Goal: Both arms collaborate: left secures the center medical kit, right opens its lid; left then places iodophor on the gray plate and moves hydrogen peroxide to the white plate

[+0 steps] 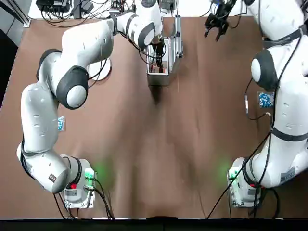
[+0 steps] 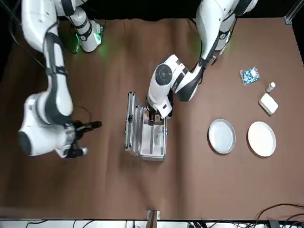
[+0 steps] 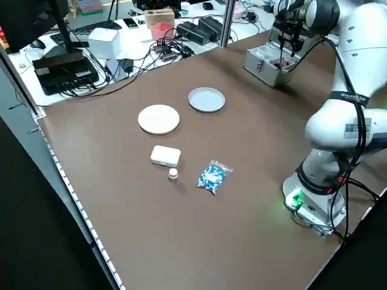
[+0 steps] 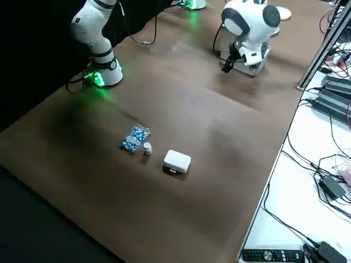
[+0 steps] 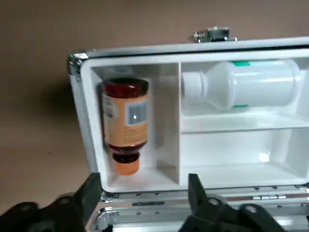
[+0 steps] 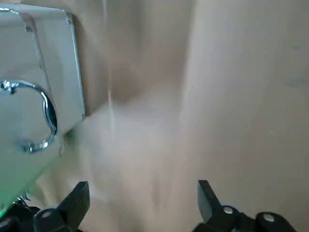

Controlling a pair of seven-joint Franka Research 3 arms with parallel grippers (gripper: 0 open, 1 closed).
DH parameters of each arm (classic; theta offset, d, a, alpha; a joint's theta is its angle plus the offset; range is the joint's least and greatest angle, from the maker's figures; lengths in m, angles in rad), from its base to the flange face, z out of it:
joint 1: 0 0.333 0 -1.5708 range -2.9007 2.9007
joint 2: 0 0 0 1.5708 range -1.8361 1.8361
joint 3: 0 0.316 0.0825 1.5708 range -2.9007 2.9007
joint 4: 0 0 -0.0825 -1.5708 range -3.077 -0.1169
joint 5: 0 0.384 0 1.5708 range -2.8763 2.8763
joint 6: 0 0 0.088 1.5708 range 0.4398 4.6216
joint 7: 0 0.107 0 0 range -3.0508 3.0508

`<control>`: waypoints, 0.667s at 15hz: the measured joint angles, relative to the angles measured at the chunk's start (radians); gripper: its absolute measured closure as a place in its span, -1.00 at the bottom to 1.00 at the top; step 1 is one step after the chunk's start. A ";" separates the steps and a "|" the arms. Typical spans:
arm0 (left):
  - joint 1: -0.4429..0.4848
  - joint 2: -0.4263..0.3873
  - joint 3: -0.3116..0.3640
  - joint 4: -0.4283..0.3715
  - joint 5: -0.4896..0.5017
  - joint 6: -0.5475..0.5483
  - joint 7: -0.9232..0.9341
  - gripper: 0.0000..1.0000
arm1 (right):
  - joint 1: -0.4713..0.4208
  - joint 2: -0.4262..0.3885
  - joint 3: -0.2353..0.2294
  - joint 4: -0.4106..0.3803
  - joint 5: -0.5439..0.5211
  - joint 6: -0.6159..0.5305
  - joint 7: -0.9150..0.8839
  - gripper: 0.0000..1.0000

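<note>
The medical kit (image 2: 145, 130) stands open near the middle of the table's far edge, its lid (image 2: 130, 121) upright on the side toward the robot's right. The left wrist view looks inside: one iodophor (image 5: 124, 123) bottle lies in the narrow end compartment, and one hydrogen peroxide (image 5: 244, 87) bottle lies on its side in the larger compartment next to it; a third compartment shows only white walls. In the top view the left arm hides most of this, leaving just a glimpse of red-brown in the kit.

The left tool (image 5: 145, 191) hangs over the kit's near wall with its fingers spread wide, holding nothing, one fingertip outside the wall's corner and the other above the rim. The right tool (image 1: 216, 26) is out by the far edge, well apart from the kit toward the table's right side, its fingers also wide and empty. The right wrist view shows the outside of the lid with a metal handle ring (image 6: 38, 116), which no other view shows.

The front view shows one gray plate (image 2: 222, 136) and one white plate (image 2: 261, 138) side by side toward the table's left edge, both bare. Nearer the robot's side along that edge lie one small white box (image 2: 269, 103), one small vial (image 2: 270, 87) and one blue-and-white packet (image 2: 250, 75). The right side view shows another small white box, vial and blue-and-white packet on the table's right side, but not the gray plate.
</note>
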 joint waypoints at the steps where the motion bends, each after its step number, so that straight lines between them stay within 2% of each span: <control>1: -0.002 0.006 0.001 0.000 0.001 0.014 0.000 -0.59 | -0.017 -0.008 -0.001 0.033 -0.017 -0.031 -0.001 -0.97; 4: -0.007 0.019 0.001 0.000 0.001 0.025 0.000 -0.52 | -0.047 -0.034 -0.010 0.121 -0.079 -0.067 -0.001 -0.97; 10: -0.019 0.028 0.001 0.000 0.003 0.026 -0.001 -0.52 | -0.084 -0.112 -0.064 0.155 -0.123 -0.070 -0.016 -0.97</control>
